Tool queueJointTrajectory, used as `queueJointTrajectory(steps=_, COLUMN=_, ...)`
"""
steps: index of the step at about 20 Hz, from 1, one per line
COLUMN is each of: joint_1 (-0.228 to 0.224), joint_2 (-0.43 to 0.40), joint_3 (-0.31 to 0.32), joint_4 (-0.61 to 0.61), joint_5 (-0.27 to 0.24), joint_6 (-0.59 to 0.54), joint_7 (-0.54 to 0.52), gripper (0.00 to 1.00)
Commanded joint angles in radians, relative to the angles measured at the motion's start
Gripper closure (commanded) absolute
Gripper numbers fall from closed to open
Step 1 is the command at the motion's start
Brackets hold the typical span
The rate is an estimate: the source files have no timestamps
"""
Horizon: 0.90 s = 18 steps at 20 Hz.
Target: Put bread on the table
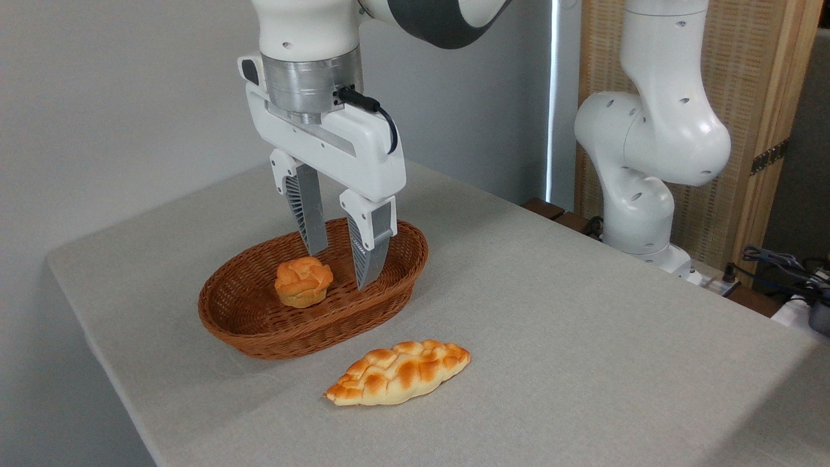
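The bread (303, 281), a small round orange-golden bun with a knotted top, sits inside the brown wicker basket (259, 334) on the light grey table (583, 337). My gripper (340, 269) hangs over the basket, open, its grey ribbed fingers (371, 250) pointing down. The fingertips are just above and to the right of the bun, not touching it. Nothing is held between them.
A long flat braided golden loaf (399, 372) lies on the cloth just in front of the basket. The arm's white base (648, 162) stands at the table's far right edge, with cables (778, 266) beside it. A grey wall is behind.
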<state>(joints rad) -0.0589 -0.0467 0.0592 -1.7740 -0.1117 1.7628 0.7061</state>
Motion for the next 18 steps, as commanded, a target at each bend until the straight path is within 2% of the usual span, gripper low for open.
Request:
queueJointTrajectory(steps=1, joint_1=-0.004, joint_2=-0.013, joint_3=0.011, joint_4=-0.001, joint_5=-0.011, joint_6=-0.006, joint_7=0.027, gripper=0.0)
queueJointTrajectory(steps=18, joint_1=-0.012, joint_2=-0.015, joint_3=0.001, joint_4=-0.002, joint_5=-0.011, joint_6=-0.012, joint_7=0.027, gripper=0.0)
